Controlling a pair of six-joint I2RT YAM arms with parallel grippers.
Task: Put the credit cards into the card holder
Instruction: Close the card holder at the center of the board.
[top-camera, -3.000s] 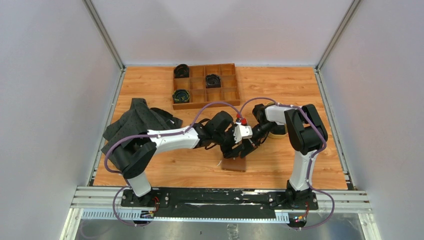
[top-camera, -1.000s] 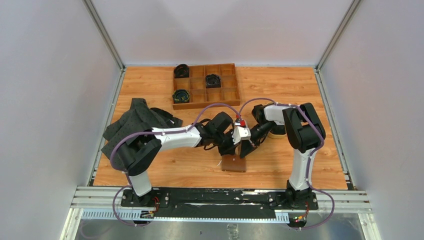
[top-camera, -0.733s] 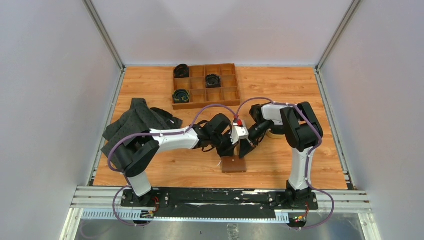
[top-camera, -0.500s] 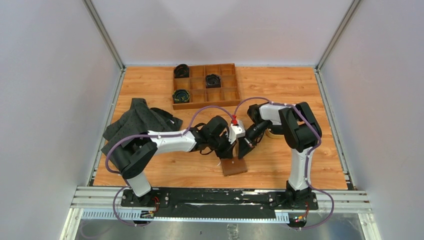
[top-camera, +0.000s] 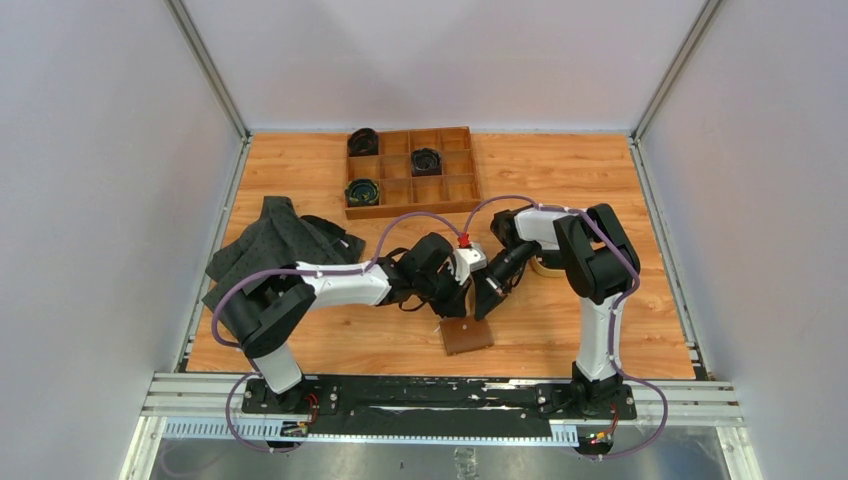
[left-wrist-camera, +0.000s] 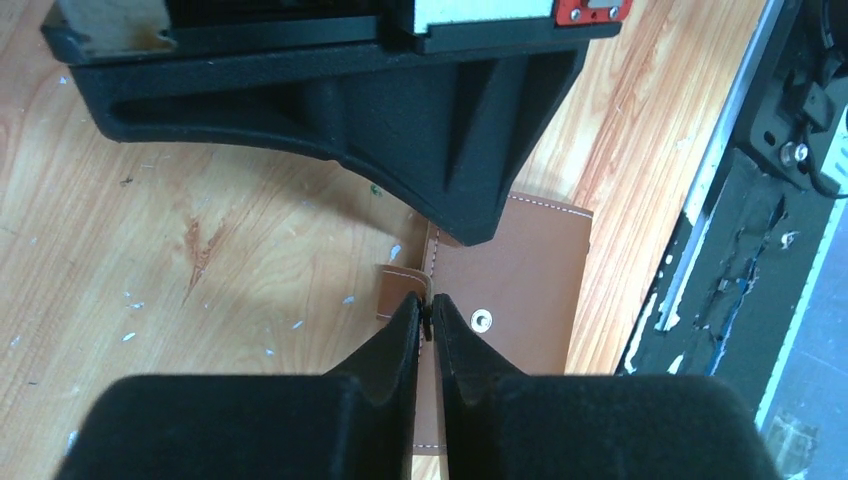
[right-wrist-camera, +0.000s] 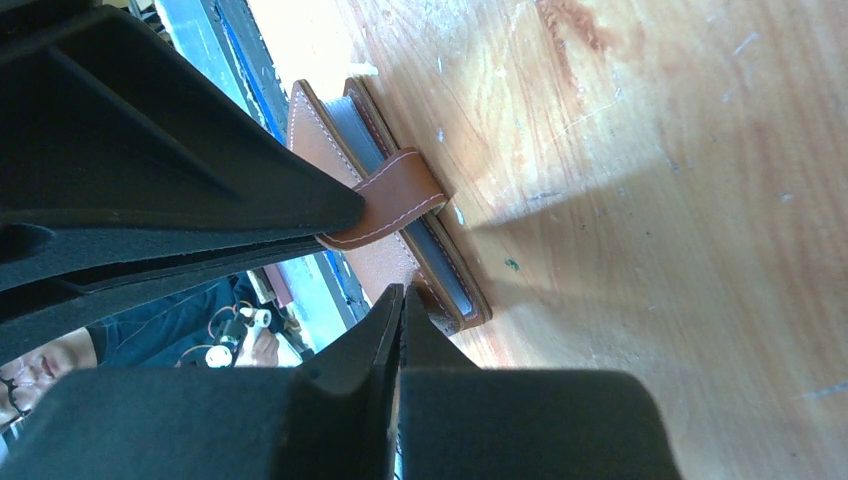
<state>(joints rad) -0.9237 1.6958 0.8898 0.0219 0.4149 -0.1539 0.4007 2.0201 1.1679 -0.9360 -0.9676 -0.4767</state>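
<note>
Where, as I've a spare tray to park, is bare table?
Bare: far corners flanking the brown wooden compartment tray; left one stops at dark crumpled cloth. Crowded: centre, left end effector and right end effector at the brown leather wallet.

The left end effector (left-wrist-camera: 428, 308), fingers together, sits above the brown card holder (left-wrist-camera: 520, 280).

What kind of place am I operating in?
Probably a lab robot cell: plain panel walls box in a wood-grain table, both arms bolt to a metal rail, and props include a card holder.
</note>
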